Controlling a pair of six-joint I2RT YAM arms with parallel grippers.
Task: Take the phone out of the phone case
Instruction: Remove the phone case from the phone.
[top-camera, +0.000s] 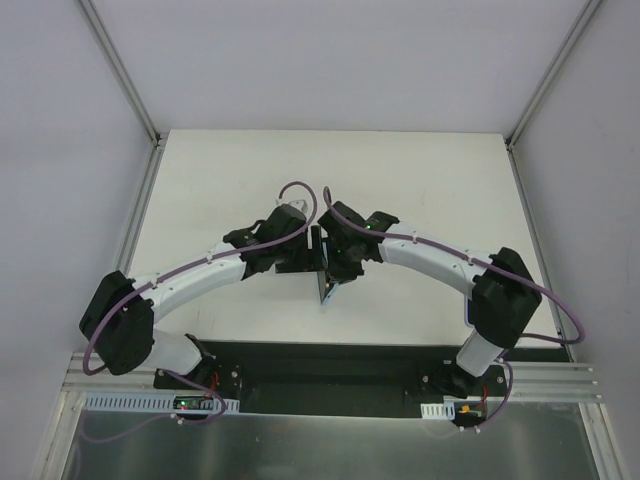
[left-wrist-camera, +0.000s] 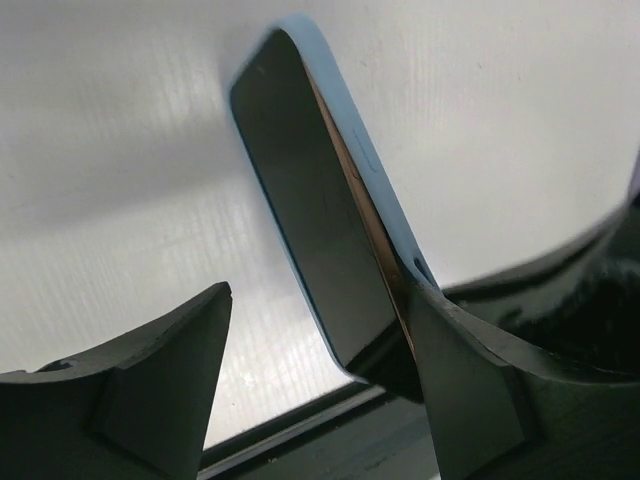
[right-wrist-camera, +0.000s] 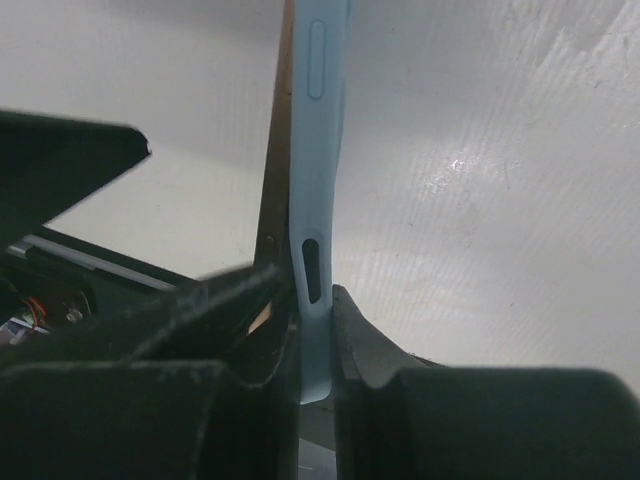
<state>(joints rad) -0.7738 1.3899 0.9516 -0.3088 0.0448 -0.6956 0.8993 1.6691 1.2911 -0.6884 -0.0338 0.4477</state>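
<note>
The left arm (top-camera: 190, 280) and right arm (top-camera: 430, 258), arching inward, half-hide the phone (left-wrist-camera: 310, 220) from above. Its dark screen sits in a pale blue phone case (right-wrist-camera: 318, 120), held edge-up over the surface (top-camera: 220, 180). The right tool (right-wrist-camera: 312, 290) pinches the case's end; the left tool (left-wrist-camera: 320, 300) gapes around it, one finger touching.

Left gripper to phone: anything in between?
Nothing visible. In the left wrist view the phone stands between the left gripper's open fingers; only bare table shows in the gap to its screen. The other finger appears to lie against the phone case's back. The right gripper clamps the phone case's edge.
</note>
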